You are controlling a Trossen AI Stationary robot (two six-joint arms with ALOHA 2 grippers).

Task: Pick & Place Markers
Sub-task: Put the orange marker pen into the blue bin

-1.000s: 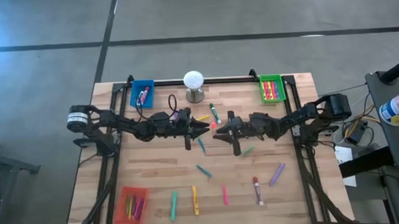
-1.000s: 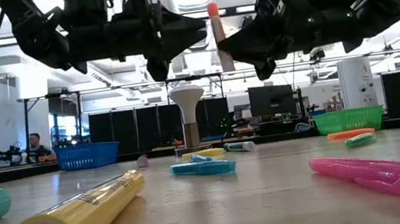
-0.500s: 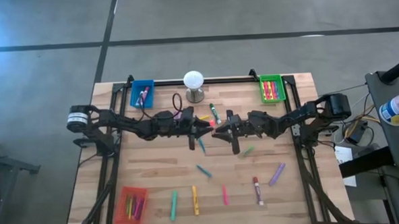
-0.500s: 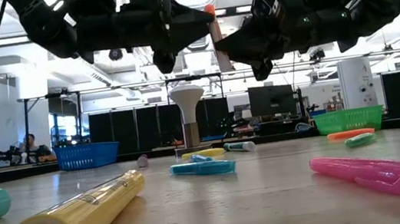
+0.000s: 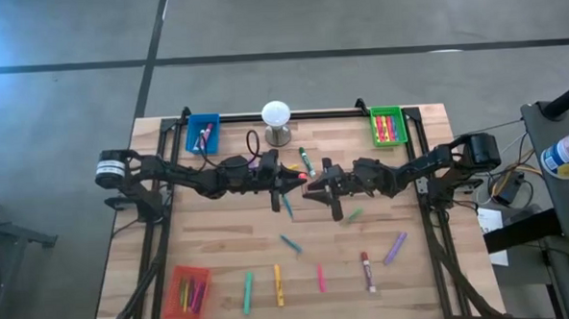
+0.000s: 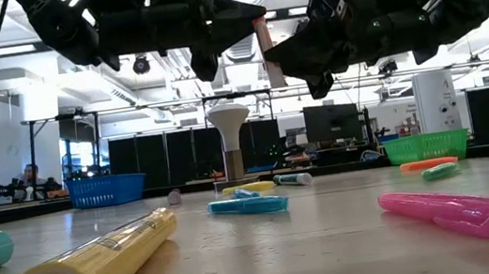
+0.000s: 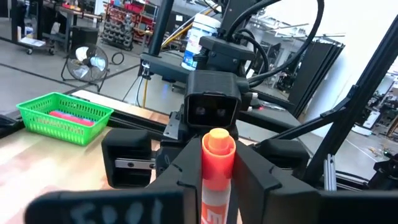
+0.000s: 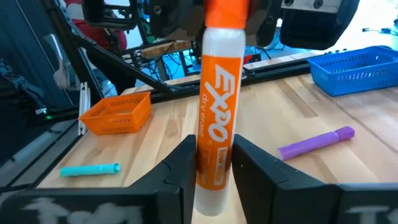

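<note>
Above the bench, the right claw grips an orange marker upright, presenting it to the left claw, which closes around its cap for a handover.

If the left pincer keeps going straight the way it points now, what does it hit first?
The right pincer, which faces the left pincer head-on above the table's middle. How narrow the gap is cannot be read; it looks slight.

Robotics lab: racks, monitors.
</note>
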